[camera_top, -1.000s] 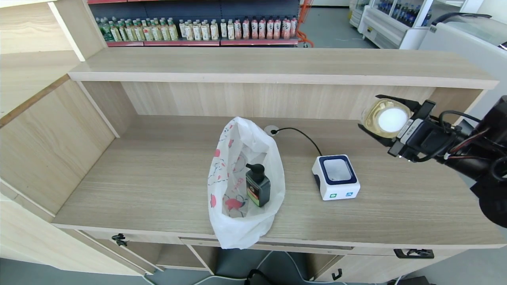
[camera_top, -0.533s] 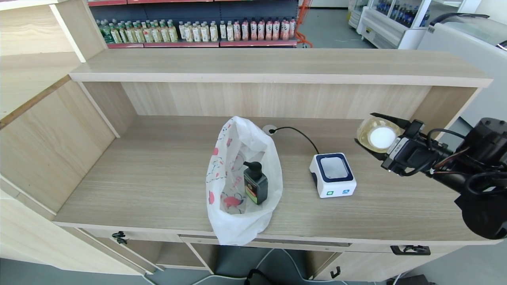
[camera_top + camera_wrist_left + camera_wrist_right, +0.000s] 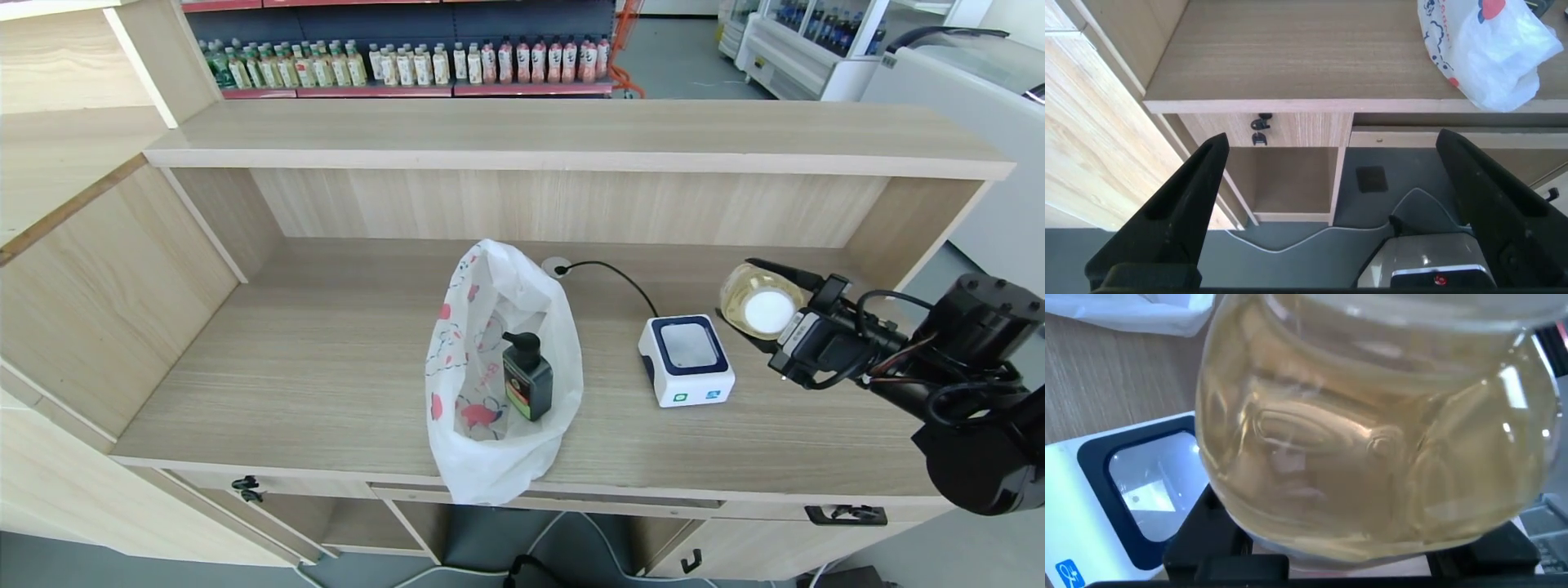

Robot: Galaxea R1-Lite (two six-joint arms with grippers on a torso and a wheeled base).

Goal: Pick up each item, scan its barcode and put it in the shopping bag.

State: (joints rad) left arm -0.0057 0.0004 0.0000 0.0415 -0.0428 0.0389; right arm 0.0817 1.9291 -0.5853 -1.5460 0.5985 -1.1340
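A long counter of pale wood-grain laminate (image 3: 326,351) runs across the room in front of me, closed in behind by a matching back panel (image 3: 531,204) under a raised ledge (image 3: 571,131) and on the left by a slanting side wall (image 3: 98,302). Black handles (image 3: 245,492) hang below its front edge, beside an open cubby (image 3: 1290,184). Beyond stands a dark shop shelf with red edging (image 3: 408,86), lined with rows of drink bottles (image 3: 408,61). A smooth grey floor (image 3: 686,65) leads to a glass-fronted white cooler (image 3: 816,41) and a curved-lid white chest freezer (image 3: 955,73). The light is even and bright.
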